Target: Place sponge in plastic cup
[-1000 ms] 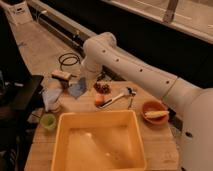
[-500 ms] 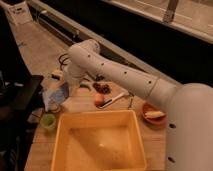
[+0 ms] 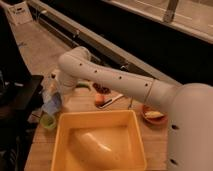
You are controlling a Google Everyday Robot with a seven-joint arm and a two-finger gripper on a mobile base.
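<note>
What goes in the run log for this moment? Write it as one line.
gripper: near left table edge, at sponge | sponge: close above plastic cup, not inside | task: not yet done

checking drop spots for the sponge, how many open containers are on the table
3. The plastic cup at the left edge, close by the gripper and the sponge; the yellow tub at the front; the orange bowl on the right. The arm may hide others.

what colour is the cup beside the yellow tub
Light green cup, camera view; claw right by it.
</note>
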